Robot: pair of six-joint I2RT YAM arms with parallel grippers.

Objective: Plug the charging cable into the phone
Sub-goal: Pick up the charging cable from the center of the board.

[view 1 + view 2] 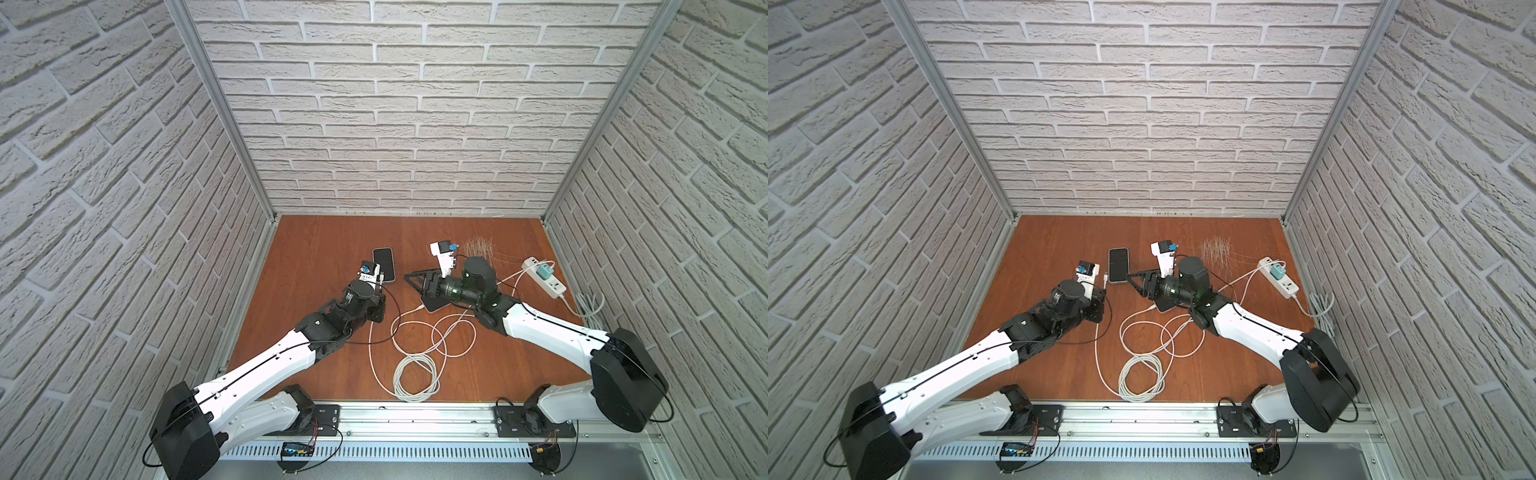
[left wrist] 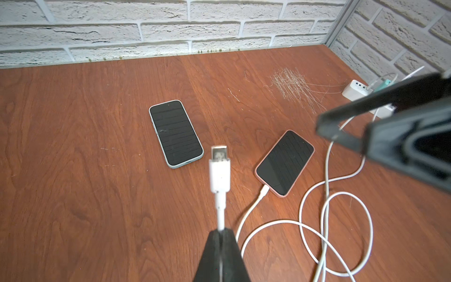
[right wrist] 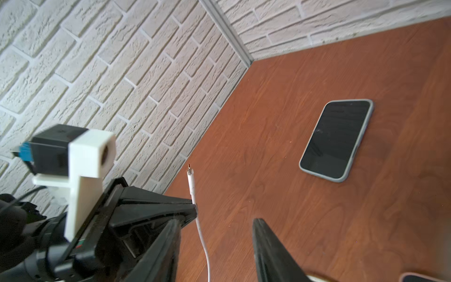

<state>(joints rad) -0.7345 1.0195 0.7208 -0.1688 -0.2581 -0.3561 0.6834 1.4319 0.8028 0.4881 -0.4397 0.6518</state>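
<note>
The left arm (image 1: 257, 365) is extended forward over the table (image 2: 73, 146). The left gripper (image 2: 220, 232) is clamped on the charging cable (image 2: 220, 210) just behind its plug (image 2: 220, 168), which is aimed at the grey-cased phone (image 2: 176, 133), lying screen-up just beyond. The right arm (image 1: 548, 328) is bent inward above a pink-cased phone (image 2: 284, 163); the right gripper (image 3: 216, 221) is held part-open and empty.

Table (image 2: 73, 171) red-brn wood grain; walls (image 1: 395, 124) wht brick; cable (image 2: 219, 171) wht; phone (image 2: 175, 134) grey-blue case; 2nd phone (image 2: 284, 163) pink; charger (image 1: 542, 273) teal.
</note>
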